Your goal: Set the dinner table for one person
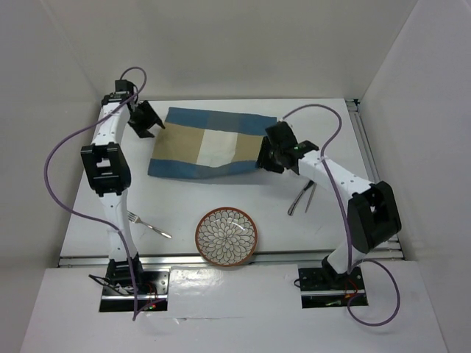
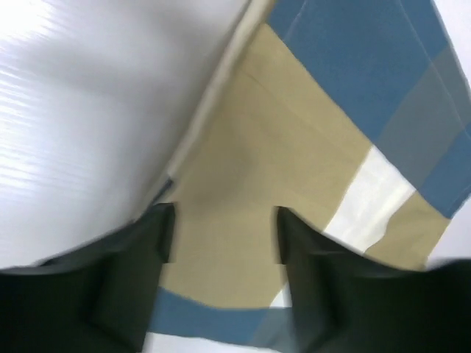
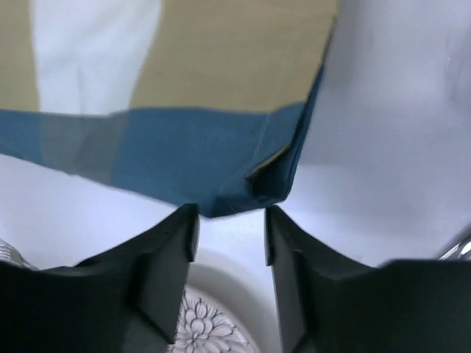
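Note:
The white dinner table (image 1: 176, 198) carries a blue-and-tan checked placemat (image 1: 210, 143) at the back middle. A round patterned plate (image 1: 227, 235) sits near the front edge. A fork (image 1: 147, 223) lies left of it, and two more pieces of cutlery (image 1: 303, 197) lie to its right. My left gripper (image 1: 147, 121) is open at the placemat's back left corner; in the left wrist view it (image 2: 224, 234) hovers over the tan cloth (image 2: 294, 140). My right gripper (image 1: 268, 156) is open and empty at the front right corner; in the right wrist view it (image 3: 230, 224) sits just short of the folded-up blue corner (image 3: 250, 184).
White walls close in the table on the left, back and right. A metal rail (image 1: 221, 257) runs along the front edge and another along the right side. The plate's rim (image 3: 202, 323) shows under my right fingers.

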Controlling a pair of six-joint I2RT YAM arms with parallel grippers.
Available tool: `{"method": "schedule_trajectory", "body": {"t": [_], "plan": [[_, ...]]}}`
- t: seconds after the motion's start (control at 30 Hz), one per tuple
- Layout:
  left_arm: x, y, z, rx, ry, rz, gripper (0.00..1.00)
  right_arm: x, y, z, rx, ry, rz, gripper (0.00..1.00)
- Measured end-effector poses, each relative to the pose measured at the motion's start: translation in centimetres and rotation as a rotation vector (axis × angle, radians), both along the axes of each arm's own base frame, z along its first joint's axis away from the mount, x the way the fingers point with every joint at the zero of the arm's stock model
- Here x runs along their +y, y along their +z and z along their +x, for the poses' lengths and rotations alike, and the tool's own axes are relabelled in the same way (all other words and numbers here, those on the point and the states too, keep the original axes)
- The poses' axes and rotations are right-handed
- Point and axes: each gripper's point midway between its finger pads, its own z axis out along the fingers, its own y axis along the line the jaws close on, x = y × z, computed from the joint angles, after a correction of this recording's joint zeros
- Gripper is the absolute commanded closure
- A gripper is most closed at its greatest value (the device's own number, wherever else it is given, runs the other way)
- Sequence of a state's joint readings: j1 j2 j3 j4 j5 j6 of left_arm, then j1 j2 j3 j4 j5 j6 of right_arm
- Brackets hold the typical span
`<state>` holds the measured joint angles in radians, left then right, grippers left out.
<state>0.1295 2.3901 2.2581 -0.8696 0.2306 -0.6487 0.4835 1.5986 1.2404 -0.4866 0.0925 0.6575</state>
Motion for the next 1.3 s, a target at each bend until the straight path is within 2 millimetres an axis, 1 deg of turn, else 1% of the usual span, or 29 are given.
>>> {"method": "schedule_trajectory", "body": {"t": [0.03, 0.1, 0.13, 0.17, 0.2, 0.23, 0.27, 0.3, 0.37, 0.4, 0.43, 0.47, 0.5, 0.57, 0.6, 0.63, 0.67, 0.73, 0.8, 0.83, 0.87, 0.9, 0.93, 1.0, 1.03, 1.1, 1.2, 1.23, 1.3], "plan": [[0.4, 0.1, -0.1, 0.0, 0.004, 0.003, 0.22, -0.1, -1.0, -1.1, 0.03, -0.003, -0.004, 0.35], [0.5, -0.9, -1.3, 0.039, 0.002, 0.009, 0.21, -0.1, -2.5, -3.1, 0.084, -0.014, -0.011, 0.35], [0.4, -1.6, -2.1, 0.072, -0.002, 0.01, 0.21, -0.1, -2.8, -3.8, 0.099, -0.016, -0.013, 0.36], [0.1, -2.4, -3.1, 0.101, -0.005, 0.013, 0.21, 0.0, -2.7, -4.3, 0.103, -0.021, -0.013, 0.39], [-0.2, -3.2, -4.4, 0.145, -0.009, 0.015, 0.22, 0.1, -2.3, -4.5, 0.096, -0.023, -0.011, 0.42], [-0.4, -3.7, -5.7, 0.183, -0.011, 0.015, 0.24, 0.3, -1.8, -4.5, 0.083, -0.024, -0.003, 0.46], [-0.6, -4.1, -6.7, 0.207, -0.013, 0.019, 0.32, 0.3, -1.1, -4.4, 0.064, -0.027, 0.001, 0.56], [-0.8, -4.3, -7.7, 0.231, -0.016, 0.024, 0.38, 0.2, -0.4, -4.2, 0.047, -0.028, -0.001, 0.73], [-1.1, -3.9, -9.0, 0.243, -0.035, 0.035, 0.51, 0.5, 1.0, -3.4, 0.006, -0.021, 0.0, 0.84], [-1.2, -3.4, -9.3, 0.235, -0.042, 0.039, 0.53, 0.7, 1.4, -2.9, -0.004, -0.012, 0.001, 0.88], [-1.2, -2.8, -9.4, 0.222, -0.048, 0.044, 0.58, 1.2, 1.7, -2.3, -0.006, 0.003, -0.002, 0.96], [-1.2, -2.3, -9.4, 0.208, -0.052, 0.048, 0.61, 1.7, 1.9, -1.5, -0.011, 0.018, -0.009, 0.99], [-1.3, -1.9, -9.2, 0.191, -0.059, 0.054, 0.61, 2.5, 1.9, -0.6, -0.007, 0.037, -0.009, 1.0], [-1.3, -1.7, -8.8, 0.168, -0.065, 0.062, 0.65, 4.3, 0.9, 1.9, 0.01, 0.071, -0.02, 1.0], [-1.3, -1.9, -8.6, 0.164, -0.065, 0.067, 0.69, 5.3, -0.1, 3.1, 0.024, 0.093, -0.026, 1.0], [-1.4, -2.2, -8.5, 0.167, -0.065, 0.068, 0.72, 6.2, -1.6, 3.9, 0.052, 0.111, -0.035, 1.0], [-1.5, -2.7, -8.4, 0.176, -0.066, 0.069, 0.81, 6.7, -3.0, 4.6, 0.076, 0.123, -0.049, 1.0], [-2.1, -3.9, -8.5, 0.2, -0.073, 0.069, 0.81, 7.7, -6.9, 5.4, 0.15, 0.155, -0.075, 1.0], [-2.8, -5.2, -9.0, 0.226, -0.079, 0.068, 0.82, 8.0, -10.0, 5.5, 0.208, 0.173, -0.102, 1.0], [-3.2, -6.1, -9.6, 0.245, -0.085, 0.066, 0.83, 7.8, -11.3, 5.2, 0.236, 0.178, -0.115, 1.0], [-3.6, -7.0, -10.4, 0.272, -0.094, 0.064, 0.83, 7.8, -11.7, 5.2, 0.246, 0.182, -0.113, 1.0], [-4.3, -7.5, -11.2, 0.296, -0.101, 0.048, 0.85, 7.7, -11.4, 5.6, 0.236, 0.177, -0.113, 1.0], [-4.7, -7.5, -11.6, 0.293, -0.109, 0.043, 0.85, 7.3, -11.4, 5.7, 0.237, 0.173, -0.113, 1.0], [-5.1, -7.5, -12.6, 0.289, -0.12, 0.05, 0.91, 6.3, -12.0, 5.1, 0.257, 0.161, -0.114, 1.0], [-5.4, -7.5, -13.2, 0.294, -0.126, 0.049, 0.91, 5.9, -12.0, 4.9, 0.261, 0.155, -0.117, 1.0], [-6.0, -7.6, -14.5, 0.296, -0.14, 0.047, 0.91, 4.5, -12.1, 3.7, 0.274, 0.138, -0.111, 1.0], [-7.3, -7.7, -16.9, 0.315, -0.173, 0.043, 0.91, 2.3, -12.3, 1.3, 0.302, 0.115, -0.112, 1.0], [-7.7, -7.7, -17.8, 0.327, -0.185, 0.043, 0.91, 1.7, -12.3, 0.3, 0.315, 0.111, -0.117, 1.0], [-8.4, -7.7, -19.0, 0.337, -0.205, 0.046, 0.91, 0.8, -12.4, -1.3, 0.33, 0.107, -0.122, 1.0]]}}
